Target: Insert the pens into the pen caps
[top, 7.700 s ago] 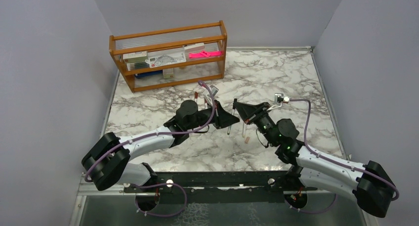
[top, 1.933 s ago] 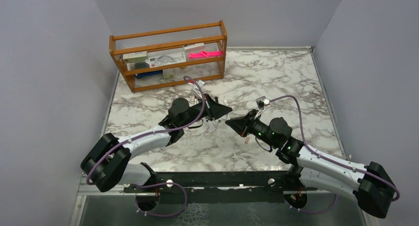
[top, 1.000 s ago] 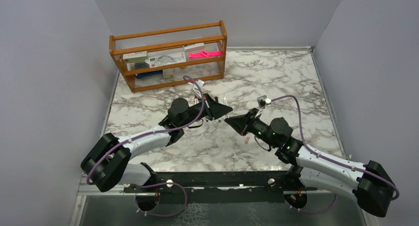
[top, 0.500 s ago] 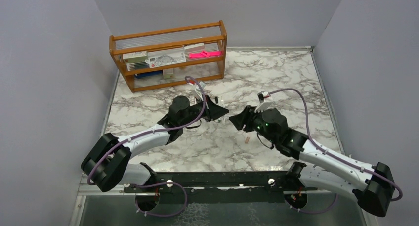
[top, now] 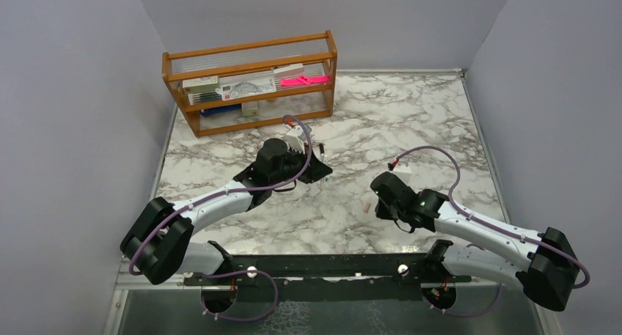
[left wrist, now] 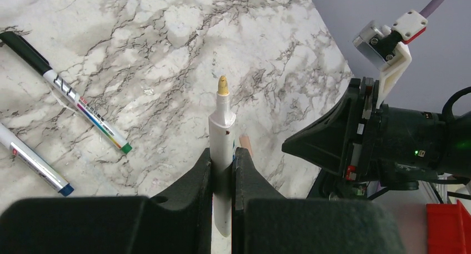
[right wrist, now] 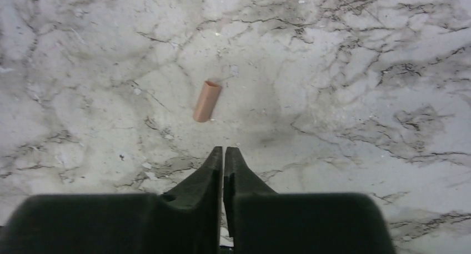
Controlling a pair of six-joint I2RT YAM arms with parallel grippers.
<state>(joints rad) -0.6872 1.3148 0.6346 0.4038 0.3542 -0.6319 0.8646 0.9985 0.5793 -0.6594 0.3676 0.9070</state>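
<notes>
My left gripper [left wrist: 223,154] is shut on a white pen [left wrist: 223,118] whose bare yellowish tip points up and away; in the top view this gripper [top: 321,171] is at mid-table. Two more pens lie on the marble to its left, one black-capped [left wrist: 62,91] and one with a blue end [left wrist: 34,166]. A pale peach pen cap [right wrist: 206,100] lies flat just ahead of my right gripper [right wrist: 223,149], which is shut and empty, close above the table. The cap also shows in the top view [top: 366,204], next to the right gripper [top: 377,197].
A wooden rack [top: 249,50] stands at the back left with boxed stationery sets and a bright pink flat item [top: 303,79]. The right arm's black wrist [left wrist: 355,134] is close to the right of the held pen. Grey walls enclose the marble table [top: 411,115].
My right gripper has drawn back from facing the left gripper, moved right and toward the near edge, and tipped down over the peach cap. The left gripper still holds the pen and shifted slightly.
</notes>
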